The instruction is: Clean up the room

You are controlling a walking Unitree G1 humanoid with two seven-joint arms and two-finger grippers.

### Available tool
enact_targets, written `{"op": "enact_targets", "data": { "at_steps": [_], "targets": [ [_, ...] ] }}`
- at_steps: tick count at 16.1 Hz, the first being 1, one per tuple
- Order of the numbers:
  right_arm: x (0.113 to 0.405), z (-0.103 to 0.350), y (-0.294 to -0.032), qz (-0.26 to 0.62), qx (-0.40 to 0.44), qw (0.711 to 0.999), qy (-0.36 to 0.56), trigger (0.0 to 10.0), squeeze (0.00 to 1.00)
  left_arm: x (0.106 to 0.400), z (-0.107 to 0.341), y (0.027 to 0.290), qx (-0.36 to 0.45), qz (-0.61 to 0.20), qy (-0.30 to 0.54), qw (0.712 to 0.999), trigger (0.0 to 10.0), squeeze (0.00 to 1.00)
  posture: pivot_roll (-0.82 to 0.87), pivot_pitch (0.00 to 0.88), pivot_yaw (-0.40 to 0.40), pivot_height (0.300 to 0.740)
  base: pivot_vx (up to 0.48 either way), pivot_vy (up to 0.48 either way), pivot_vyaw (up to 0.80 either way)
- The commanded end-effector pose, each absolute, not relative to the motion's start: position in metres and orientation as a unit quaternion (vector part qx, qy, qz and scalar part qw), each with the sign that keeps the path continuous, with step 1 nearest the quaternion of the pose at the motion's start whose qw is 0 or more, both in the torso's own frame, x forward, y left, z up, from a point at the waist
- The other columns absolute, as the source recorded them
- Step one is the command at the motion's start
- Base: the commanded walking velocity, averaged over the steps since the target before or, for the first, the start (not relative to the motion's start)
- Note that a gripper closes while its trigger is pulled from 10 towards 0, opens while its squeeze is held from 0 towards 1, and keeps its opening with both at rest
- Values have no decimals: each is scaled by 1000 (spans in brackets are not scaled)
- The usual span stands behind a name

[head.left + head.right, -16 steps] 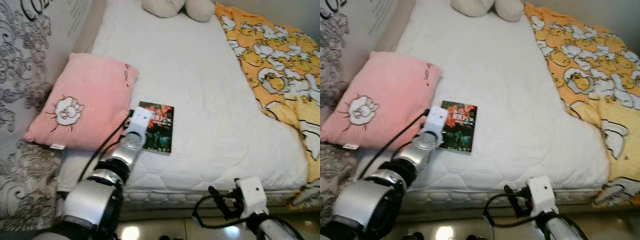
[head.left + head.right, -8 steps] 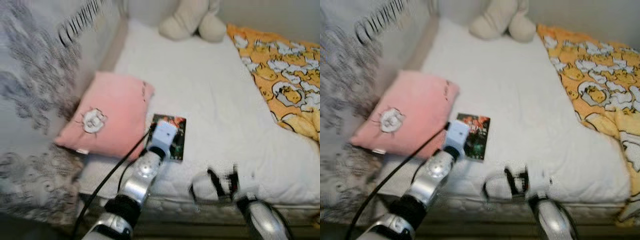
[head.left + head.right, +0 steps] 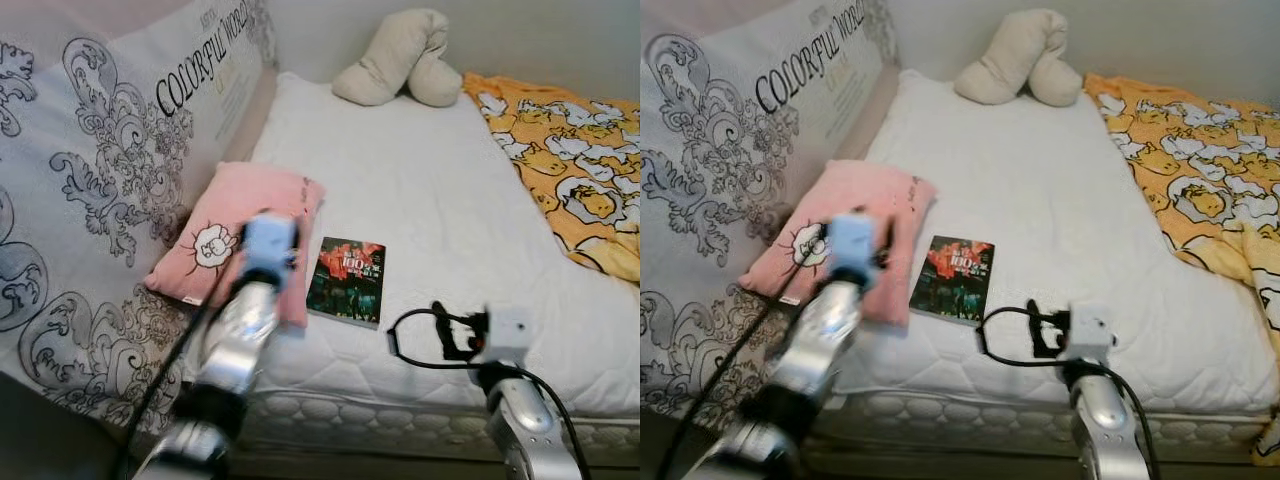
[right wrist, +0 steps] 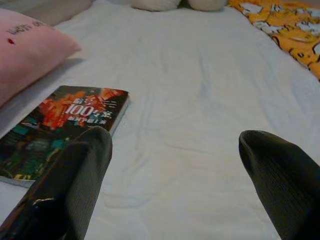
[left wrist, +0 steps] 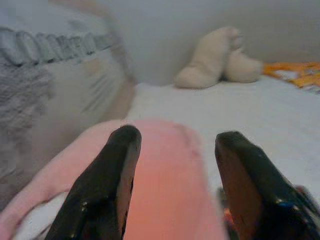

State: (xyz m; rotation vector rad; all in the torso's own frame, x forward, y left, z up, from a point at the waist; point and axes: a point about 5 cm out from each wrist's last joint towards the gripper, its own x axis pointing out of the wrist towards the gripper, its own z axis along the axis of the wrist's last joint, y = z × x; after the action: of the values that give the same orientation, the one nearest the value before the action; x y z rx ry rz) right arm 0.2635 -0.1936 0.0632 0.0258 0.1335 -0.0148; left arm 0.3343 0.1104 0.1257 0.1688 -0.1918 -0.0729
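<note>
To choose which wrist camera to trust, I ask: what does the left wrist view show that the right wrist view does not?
Left wrist view: the open left gripper above the soft pink square pillow, beside the grey patterned headboard cushion. Right wrist view: the open right gripper over the white mattress, beside the dark paperback book. Shared: pillow, mattress, cream plush toy, orange patterned blanket.

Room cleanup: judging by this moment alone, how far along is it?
Early stage. Nothing looks put away: the book lies flat on the white mattress beside the pink pillow, and the orange blanket is bunched at the bed's far side. Nothing is in hand: the left gripper hovers open over the pillow, and the right gripper is open, near the book. Everything is left.
</note>
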Motion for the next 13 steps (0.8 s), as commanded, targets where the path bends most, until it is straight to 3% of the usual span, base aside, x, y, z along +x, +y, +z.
{"op": "enact_targets", "data": {
  "at_steps": [1, 5, 9, 13],
  "targets": [
    [267, 67, -196, -14, 15, 998, 55, 10000, 0, 330, 127, 107, 88, -45, -101, 990, 10000, 0, 111, 0, -24, 740, 0, 0, 0],
    [270, 63, -191, -9, 17, 998, 57, 10000, 0, 327, 125, 110, 107, -68, -87, 988, 10000, 0, 145, 0, -24, 740, 126, -307, 725],
    [268, 60, -187, -10, 22, 998, 55, 10000, 0, 331, 132, 103, 124, -112, -87, 982, 10000, 0, 138, 0, -26, 740, 0, 0, 0],
    [281, 66, -189, -12, 22, 999, 46, 10000, 0, 326, 130, 100, 93, -117, -72, 986, 10000, 0, 133, 20, -31, 740, 480, 0, 0]
  ]
}}
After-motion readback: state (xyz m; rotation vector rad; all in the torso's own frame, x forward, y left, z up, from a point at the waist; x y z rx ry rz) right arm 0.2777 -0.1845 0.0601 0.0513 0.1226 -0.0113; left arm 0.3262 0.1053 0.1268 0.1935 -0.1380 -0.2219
